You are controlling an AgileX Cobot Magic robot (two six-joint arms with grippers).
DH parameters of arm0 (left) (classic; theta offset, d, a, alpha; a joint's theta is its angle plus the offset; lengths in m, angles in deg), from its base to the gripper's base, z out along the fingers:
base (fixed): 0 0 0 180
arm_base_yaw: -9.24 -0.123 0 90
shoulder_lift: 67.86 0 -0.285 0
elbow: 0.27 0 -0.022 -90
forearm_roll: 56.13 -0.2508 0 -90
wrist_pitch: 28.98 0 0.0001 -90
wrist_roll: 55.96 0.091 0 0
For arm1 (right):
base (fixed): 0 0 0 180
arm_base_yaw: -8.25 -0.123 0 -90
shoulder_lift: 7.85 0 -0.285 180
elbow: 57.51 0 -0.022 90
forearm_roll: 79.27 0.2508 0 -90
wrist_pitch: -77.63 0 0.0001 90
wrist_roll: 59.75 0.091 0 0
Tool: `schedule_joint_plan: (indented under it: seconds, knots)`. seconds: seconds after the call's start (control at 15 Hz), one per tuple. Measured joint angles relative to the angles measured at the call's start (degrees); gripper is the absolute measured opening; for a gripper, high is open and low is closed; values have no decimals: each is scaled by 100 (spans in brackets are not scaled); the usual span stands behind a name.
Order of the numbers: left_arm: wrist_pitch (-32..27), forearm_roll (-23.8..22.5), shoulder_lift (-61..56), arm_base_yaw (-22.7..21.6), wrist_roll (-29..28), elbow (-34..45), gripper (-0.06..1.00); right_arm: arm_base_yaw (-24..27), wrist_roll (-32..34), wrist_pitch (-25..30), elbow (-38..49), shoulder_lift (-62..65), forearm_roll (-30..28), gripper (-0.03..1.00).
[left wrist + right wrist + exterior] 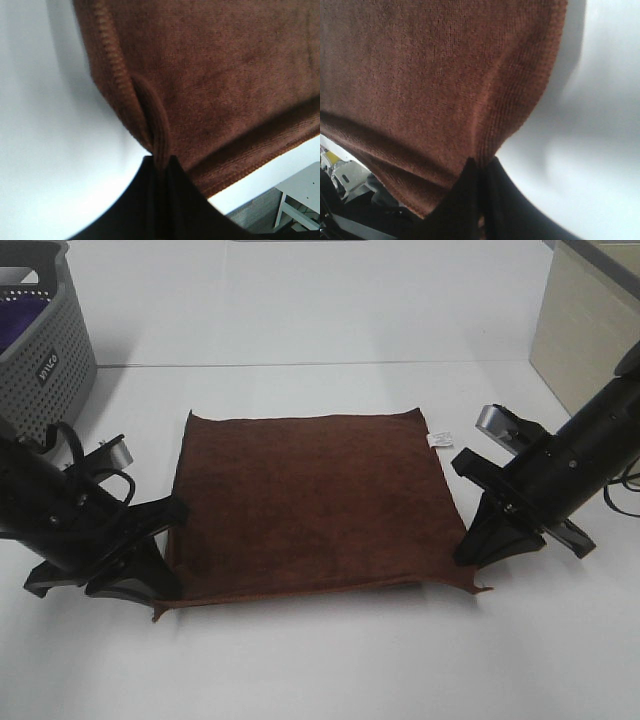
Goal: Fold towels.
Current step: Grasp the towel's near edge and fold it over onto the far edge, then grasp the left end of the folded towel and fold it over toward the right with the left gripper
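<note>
A dark reddish-brown towel [310,505] lies spread flat on the white table, with a small white tag [437,438] at its far right corner. My left gripper [165,585] is down at the near left corner and is shut on the towel's edge; the left wrist view shows a pinched fold of towel [157,125] running into the closed left gripper [161,167]. My right gripper [472,558] is shut on the near right edge; in the right wrist view the towel [435,75] is drawn into the closed right gripper [481,167].
A grey perforated basket [40,350] with something purple inside stands at the far left. A beige box or cabinet [585,320] stands at the far right. White table [320,670] stretches in front of the towel's near edge.
</note>
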Motion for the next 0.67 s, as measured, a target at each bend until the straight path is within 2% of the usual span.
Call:
schedule_joint_plan:
  seconds: [0.13,0.33,0.67]
  knots:
    - [-97,0,-367,0,-6,286,1,0,0,34,361,275,17,0]
    - [-46,-6,-785,0,-6,241,1,0,0,34,298,579,34,0]
    - [430,-92,-647,-11,-235,-625,1,0,0,34,-1232,378,29,0]
